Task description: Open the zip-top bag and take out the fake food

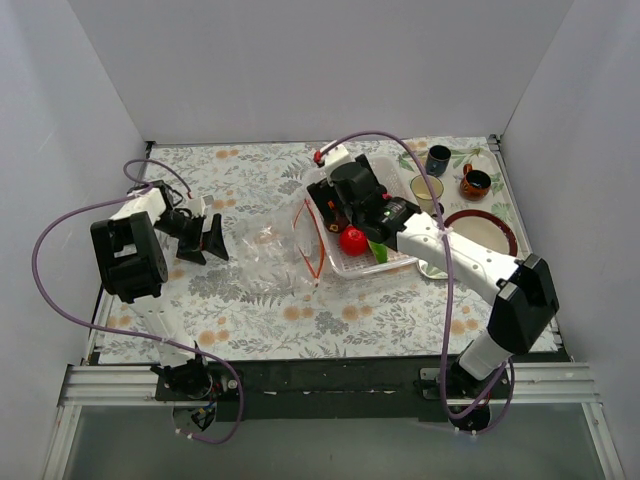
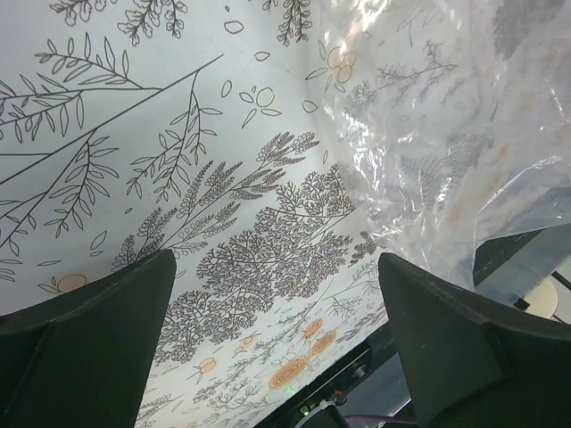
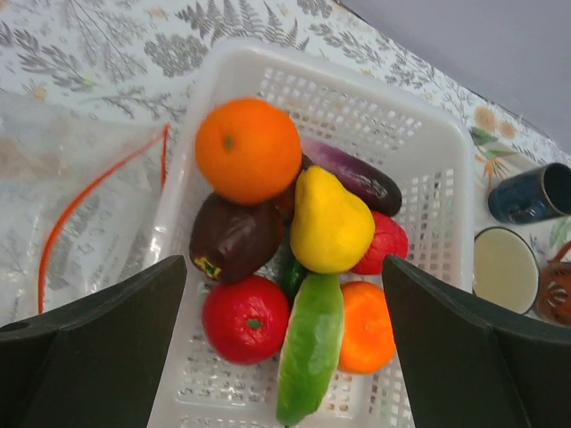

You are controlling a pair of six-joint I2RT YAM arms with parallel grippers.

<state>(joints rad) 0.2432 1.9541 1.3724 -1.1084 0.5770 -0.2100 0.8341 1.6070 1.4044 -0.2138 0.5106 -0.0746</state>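
From above, the zip-top bag lies flat on the bench between the arms, its red zip strip gaping toward the white basket. The left gripper sits just beside the bag's closed end with its jaws spread. The right gripper hangs over the basket. On the left wrist camera, jaws are wide with nothing between them, and crinkled clear plastic sits at the upper right with no fruit showing through. On the right wrist camera, jaws are wide too, right above the fake food piled in the basket: an orange, a red tomato and the rest. This looks like the closing step, emptying all but done. The next move likely calls for checking that the bag holds nothing, then lifting clear.
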